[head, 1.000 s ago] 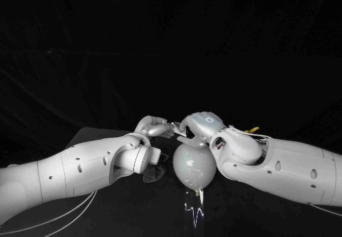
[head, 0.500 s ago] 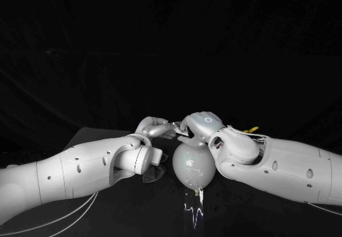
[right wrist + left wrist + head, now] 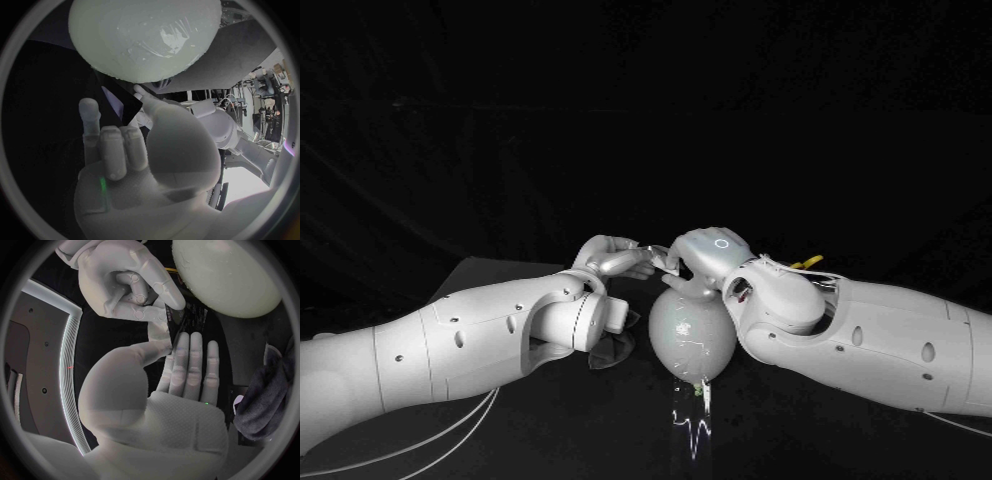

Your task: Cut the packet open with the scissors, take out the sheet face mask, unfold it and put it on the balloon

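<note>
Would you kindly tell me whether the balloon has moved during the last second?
No. The balloon lies just where it did, measured against the table and its far edge.

balloon (image 3: 689, 335) centre, L hand (image 3: 620, 261) beside R hand (image 3: 711, 254), both behind it

The head camera looks down at the desk (image 3: 495, 270); both wrist cameras, set close, share the balloon (image 3: 225, 275) with it.

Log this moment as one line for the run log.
left hand: pinches packet | right hand: pinches packet | balloon: beneath both hands
</note>
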You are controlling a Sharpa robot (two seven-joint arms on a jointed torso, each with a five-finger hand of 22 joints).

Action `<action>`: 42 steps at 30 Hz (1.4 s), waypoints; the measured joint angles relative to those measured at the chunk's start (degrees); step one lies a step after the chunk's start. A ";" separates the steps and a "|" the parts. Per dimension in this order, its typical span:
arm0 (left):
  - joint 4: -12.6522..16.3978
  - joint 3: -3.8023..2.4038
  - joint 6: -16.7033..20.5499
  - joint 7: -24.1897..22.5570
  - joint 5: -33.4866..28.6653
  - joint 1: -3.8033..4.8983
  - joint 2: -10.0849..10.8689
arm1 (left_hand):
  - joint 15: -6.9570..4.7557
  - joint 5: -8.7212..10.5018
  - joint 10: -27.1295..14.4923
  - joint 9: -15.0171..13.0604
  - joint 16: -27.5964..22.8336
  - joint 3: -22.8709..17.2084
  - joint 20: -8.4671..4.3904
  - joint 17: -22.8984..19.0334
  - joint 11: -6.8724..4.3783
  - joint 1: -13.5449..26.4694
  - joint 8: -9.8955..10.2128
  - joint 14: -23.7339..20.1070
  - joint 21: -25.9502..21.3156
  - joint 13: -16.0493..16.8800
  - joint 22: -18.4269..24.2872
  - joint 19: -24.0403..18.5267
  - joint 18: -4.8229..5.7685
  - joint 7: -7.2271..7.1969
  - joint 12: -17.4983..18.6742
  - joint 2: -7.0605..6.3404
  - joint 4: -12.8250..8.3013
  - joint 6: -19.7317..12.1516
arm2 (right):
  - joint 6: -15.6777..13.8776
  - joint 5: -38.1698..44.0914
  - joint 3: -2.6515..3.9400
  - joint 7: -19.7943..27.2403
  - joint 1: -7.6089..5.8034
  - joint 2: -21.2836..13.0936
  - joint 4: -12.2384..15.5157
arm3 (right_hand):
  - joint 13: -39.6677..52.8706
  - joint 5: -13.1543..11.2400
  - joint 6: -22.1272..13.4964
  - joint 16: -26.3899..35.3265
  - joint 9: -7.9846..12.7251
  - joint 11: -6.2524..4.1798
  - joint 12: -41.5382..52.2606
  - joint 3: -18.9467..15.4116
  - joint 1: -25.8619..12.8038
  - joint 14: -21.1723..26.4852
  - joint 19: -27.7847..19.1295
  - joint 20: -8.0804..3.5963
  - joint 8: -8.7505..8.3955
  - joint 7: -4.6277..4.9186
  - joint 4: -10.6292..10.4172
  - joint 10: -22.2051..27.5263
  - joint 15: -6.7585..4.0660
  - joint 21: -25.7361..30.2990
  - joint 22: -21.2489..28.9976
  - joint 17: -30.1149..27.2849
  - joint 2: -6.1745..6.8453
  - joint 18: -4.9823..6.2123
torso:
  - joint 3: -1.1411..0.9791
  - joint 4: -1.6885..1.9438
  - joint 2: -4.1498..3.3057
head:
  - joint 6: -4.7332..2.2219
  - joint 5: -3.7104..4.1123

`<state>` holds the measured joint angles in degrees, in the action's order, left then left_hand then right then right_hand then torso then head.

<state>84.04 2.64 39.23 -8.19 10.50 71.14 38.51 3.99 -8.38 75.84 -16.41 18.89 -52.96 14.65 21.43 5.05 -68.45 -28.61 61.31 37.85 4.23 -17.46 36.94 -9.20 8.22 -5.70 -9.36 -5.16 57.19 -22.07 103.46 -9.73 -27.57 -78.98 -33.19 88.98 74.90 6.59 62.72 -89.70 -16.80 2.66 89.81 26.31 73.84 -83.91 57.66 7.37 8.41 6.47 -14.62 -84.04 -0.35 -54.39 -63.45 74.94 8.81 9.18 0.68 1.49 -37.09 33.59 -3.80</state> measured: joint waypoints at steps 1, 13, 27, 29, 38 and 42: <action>0.00 -0.01 0.03 -0.03 -0.04 0.00 0.00 | 0.00 0.00 0.00 0.00 0.00 0.00 0.00 0.00 0.00 0.00 0.00 0.00 0.00 0.00 0.00 0.00 0.00 0.00 0.00 0.00 0.00 0.00 | -0.30 0.00 -0.01 0.04 0.02 -0.04 0.04 | 0.00 0.08 0.09 0.00 -0.04 -0.09 0.00 0.24 0.31 0.04 0.18 0.02 0.00 -0.08 0.12 0.09 -0.05 -0.08 -0.22 -0.01 -0.31 -0.01 | 0.00 0.01 0.01 | 0.01 0.00; 0.03 -0.05 0.11 -0.29 -0.19 0.03 0.00 | 0.01 -0.18 0.05 0.00 0.00 0.01 0.00 -0.02 -0.05 0.00 0.00 0.01 0.33 0.00 -0.04 0.00 0.01 0.08 0.00 -0.01 0.00 -0.10 | -4.71 -0.27 -0.04 1.35 0.17 -0.33 0.37 | 0.03 -1.52 1.74 0.00 -0.74 -1.22 0.00 8.15 4.16 -0.03 3.06 -0.98 1.81 -0.94 5.98 0.00 -1.21 -3.15 -3.08 -0.04 -1.71 -0.37 | 0.02 0.01 0.01 | 0.01 0.05; -0.45 -0.03 0.13 -0.56 -0.21 0.01 -0.08 | 0.02 -0.18 0.05 0.00 -0.04 -0.07 0.00 -0.03 -0.05 0.01 -0.36 0.02 0.43 -0.01 -0.16 0.00 0.01 0.08 0.21 -0.02 -0.23 -0.13 | -7.83 -2.91 -0.01 3.64 0.23 -1.60 2.16 | 0.04 -0.94 1.91 -0.10 -1.87 -1.22 -0.02 9.65 4.51 -0.02 3.58 -1.31 2.82 -1.06 9.90 0.00 -1.20 -4.10 -4.39 0.01 -1.32 -0.39 | 0.02 0.01 0.02 | 0.07 -0.02; -0.57 -0.03 0.13 -0.60 -0.21 0.01 -0.08 | 0.02 -0.17 0.05 0.00 -0.04 -0.07 0.01 -0.03 -0.05 0.01 -0.48 0.02 0.43 -0.01 -0.16 0.01 0.01 0.09 0.21 -0.03 -0.24 -0.14 | -8.31 -3.35 -0.01 3.91 0.24 -1.90 2.51 | 0.04 -0.93 2.02 -0.10 -1.95 -1.22 -0.02 9.51 4.24 -0.02 3.96 -1.30 2.95 -0.97 10.05 0.00 -1.20 -4.53 -4.60 0.01 -1.06 -0.40 | 0.02 0.01 0.02 | 0.09 -0.02; -0.83 -0.03 0.16 -0.78 -0.21 0.01 -0.04 | 0.03 -0.17 0.04 0.00 -0.04 0.00 0.01 -0.04 -0.04 0.16 -0.65 0.02 0.43 -0.01 -0.22 0.01 0.02 -0.13 0.21 -0.18 -0.30 -0.09 | -11.01 -5.63 -0.03 5.32 0.34 -3.04 3.78 | 0.00 -2.53 2.19 -0.09 -2.41 -1.42 -0.12 9.36 2.40 -0.13 4.67 -1.21 3.47 -0.96 10.22 0.21 -1.31 -4.96 -5.32 0.00 -1.01 -0.42 | 0.02 -0.01 0.02 | 0.13 -0.08; -0.85 -0.05 0.16 -0.85 -0.21 0.03 -0.04 | 0.03 -0.14 0.03 0.00 -0.04 0.01 0.01 -0.04 -0.03 0.15 -0.66 0.02 0.43 -0.01 -0.22 0.01 0.03 -0.13 0.21 -0.17 -0.30 -0.09 | -12.31 -6.81 -0.04 6.15 0.37 -3.36 3.94 | 0.00 -3.08 2.19 -0.06 -2.49 -1.63 -0.14 9.95 1.59 -0.05 5.17 -1.30 3.46 -0.95 9.77 0.00 -1.66 -5.23 -5.66 -0.04 -1.81 -0.44 | 0.02 0.01 0.02 | 0.19 -0.09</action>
<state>83.19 2.59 39.39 -9.04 10.29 71.17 38.47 4.02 -8.51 75.88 -16.42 18.85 -52.96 14.65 21.39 5.02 -68.29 -29.27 61.34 38.28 4.22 -17.69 36.95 -9.17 8.09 -5.49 -9.53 -5.47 57.09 -34.38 96.65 -9.78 -21.43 -78.60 -36.55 92.91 74.90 3.50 64.91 -89.77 -19.29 1.03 89.67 36.26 75.43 -83.96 62.83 6.07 11.87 5.52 -4.85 -84.04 -2.01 -59.62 -69.11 74.90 7.00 8.74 0.70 1.50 -37.07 33.78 -3.88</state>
